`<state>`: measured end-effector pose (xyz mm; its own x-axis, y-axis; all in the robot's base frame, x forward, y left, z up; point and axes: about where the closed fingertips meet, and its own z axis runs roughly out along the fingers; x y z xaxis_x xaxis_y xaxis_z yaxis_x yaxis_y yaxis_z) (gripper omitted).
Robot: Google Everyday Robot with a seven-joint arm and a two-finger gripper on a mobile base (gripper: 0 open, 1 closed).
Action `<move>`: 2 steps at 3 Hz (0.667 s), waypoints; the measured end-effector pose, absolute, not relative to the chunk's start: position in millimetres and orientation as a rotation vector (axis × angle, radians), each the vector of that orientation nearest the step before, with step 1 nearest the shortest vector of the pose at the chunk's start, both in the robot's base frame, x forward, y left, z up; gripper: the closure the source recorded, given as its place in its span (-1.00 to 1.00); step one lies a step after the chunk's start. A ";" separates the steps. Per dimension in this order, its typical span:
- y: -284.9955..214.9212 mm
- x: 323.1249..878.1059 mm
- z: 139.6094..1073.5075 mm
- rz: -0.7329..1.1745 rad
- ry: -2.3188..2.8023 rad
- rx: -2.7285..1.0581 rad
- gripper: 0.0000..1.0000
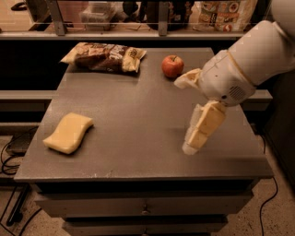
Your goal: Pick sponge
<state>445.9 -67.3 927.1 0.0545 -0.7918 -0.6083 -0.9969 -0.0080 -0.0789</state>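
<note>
The sponge [68, 132] is a pale yellow foam pad with wavy sides. It lies flat near the front left of the grey table [138, 110]. My gripper [184, 115] hangs over the right half of the table, well to the right of the sponge and not touching it. Its two cream-yellow fingers are spread apart: one [203, 128] points down toward the table top, the other [186, 79] points left near the apple. Nothing is between them.
A red apple [172, 66] sits at the back, just left of the upper finger. A brown-and-cream snack bag [105, 56] lies at the back left. A shelf with a rail and containers [221, 14] runs behind the table. Drawers are below the front edge.
</note>
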 end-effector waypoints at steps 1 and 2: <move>-28.7 448.0 920.4 0.638 1.709 -1.851 -1.00; 17.1 449.1 915.1 0.705 1.592 -1.870 -1.00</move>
